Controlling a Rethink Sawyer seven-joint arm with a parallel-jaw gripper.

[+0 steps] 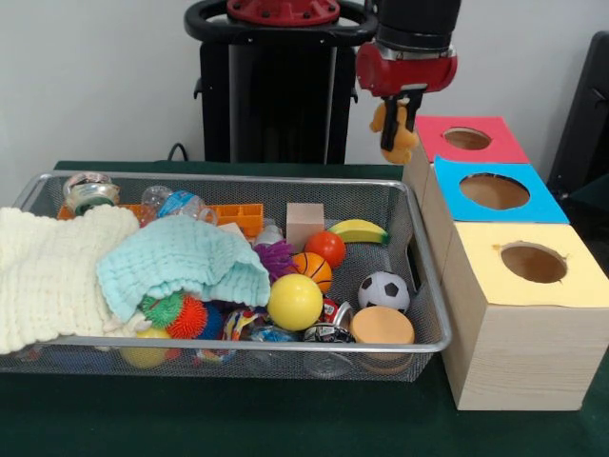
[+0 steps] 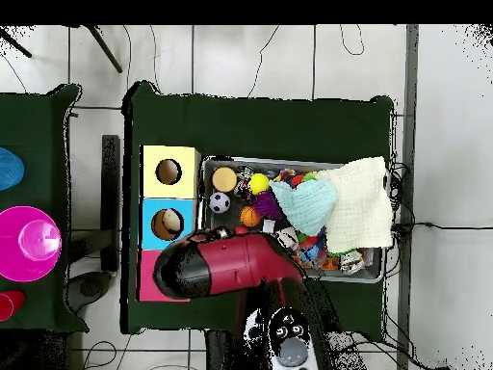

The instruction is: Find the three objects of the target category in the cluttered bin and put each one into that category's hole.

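Gripper [image 1: 398, 122] work here is a carry toward a drop: the fingers pinch a small tan plush toy [image 1: 394, 129], which dangles well above the table, just beside the near-left corner of the pink box [image 1: 495, 145] and not yet over its hole [image 1: 467, 138]. The toy looks soft and floppy, so it will probably swing and hang unevenly; the sound course is to bring it squarely above the opening before letting go, and to lower it until its bottom sits at or just inside the rim, so it cannot catch on the lid and flop off the side. The pink box is farthest back in a row with the blue box [image 1: 538, 205] and the yellow box [image 1: 476, 276], each with its own round hole, so the risk is a release made too soon, dropping the toy between the pink box and the wire bin [image 1: 419, 286]. From overhead the arm [image 2: 226, 267] covers most of the pink box, so alignment over the hole cannot be checked there. The bin stays crowded with balls, a banana and two cloths, where any further toys of this kind may lie hidden.
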